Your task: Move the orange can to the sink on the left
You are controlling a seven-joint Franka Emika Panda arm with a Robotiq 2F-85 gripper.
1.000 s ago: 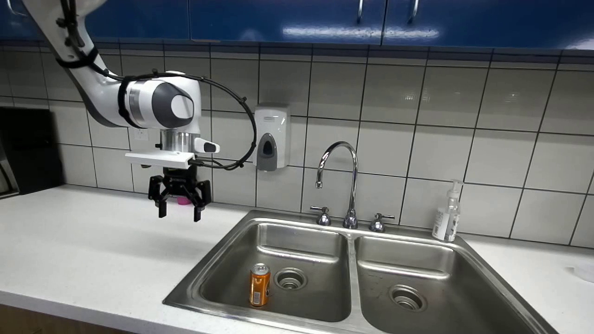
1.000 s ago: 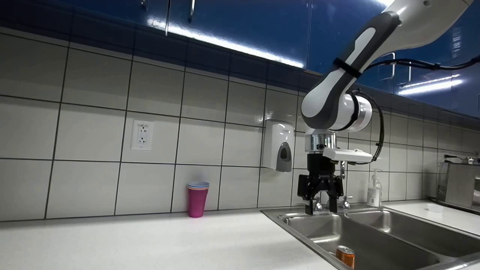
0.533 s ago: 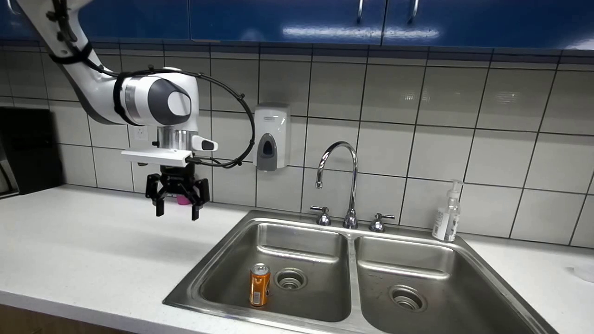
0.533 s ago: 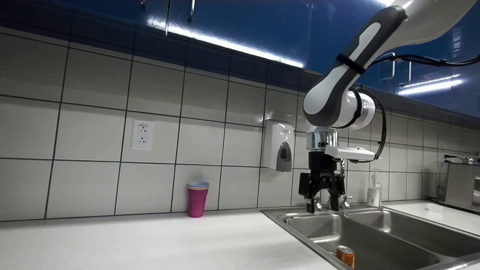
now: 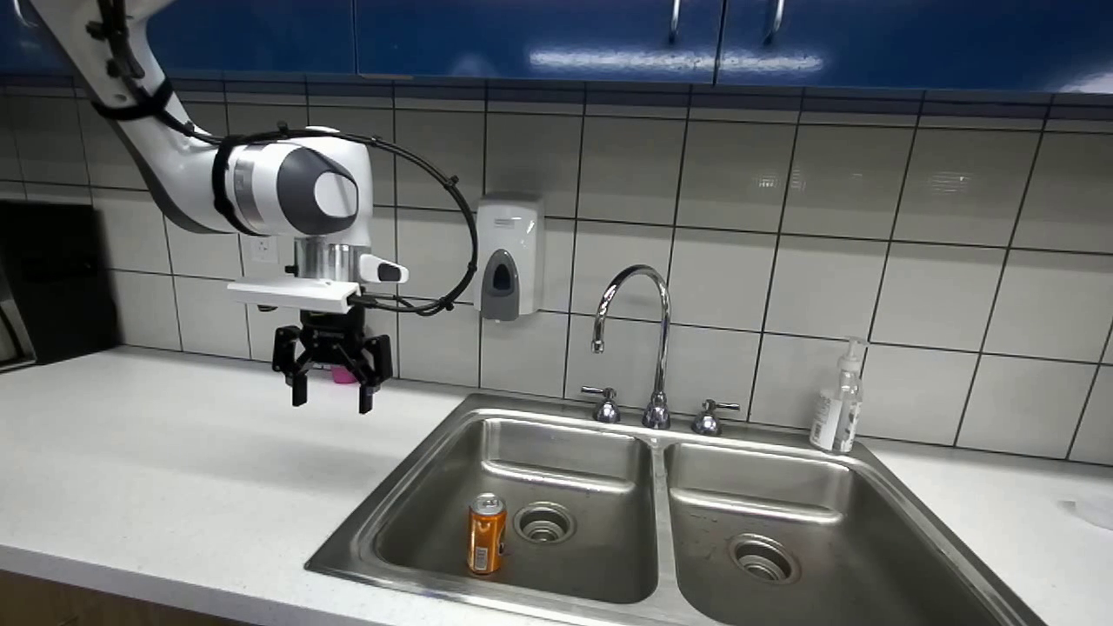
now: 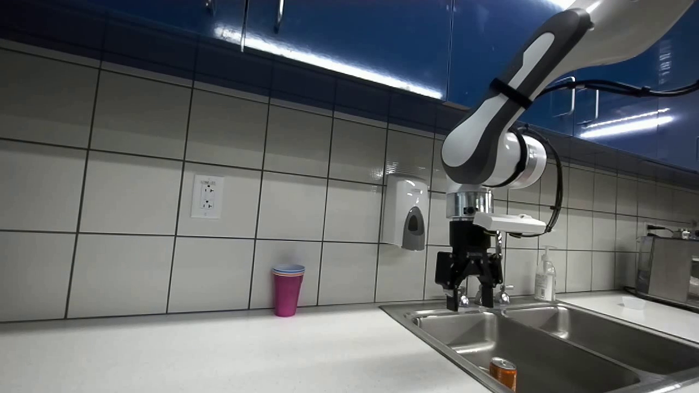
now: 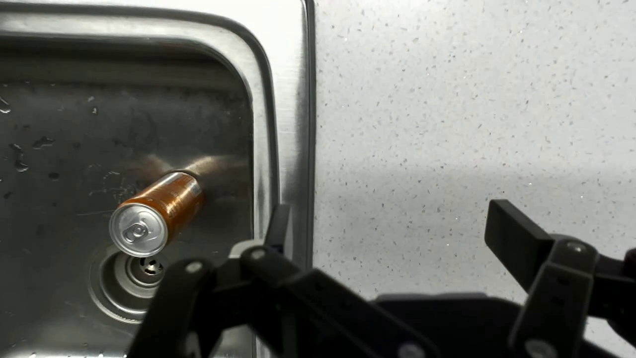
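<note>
The orange can stands upright in the left basin of the double sink, beside the drain. Only its upper part shows above the rim in an exterior view, where the can is partly cut off. In the wrist view the can is at the left, its silver top facing the camera. My gripper is open and empty, high over the counter to the left of the sink. It also shows in an exterior view and in the wrist view, with its fingers wide apart and apart from the can.
The white counter lies left of the sink. A faucet rises behind the basins. A soap dispenser hangs on the tiled wall. Stacked pink cups stand against the wall. A pump bottle is at the sink's back corner.
My gripper has shifted slightly up and to the left in an exterior view since one second ago, and is still since half a second ago. The can has not moved.
</note>
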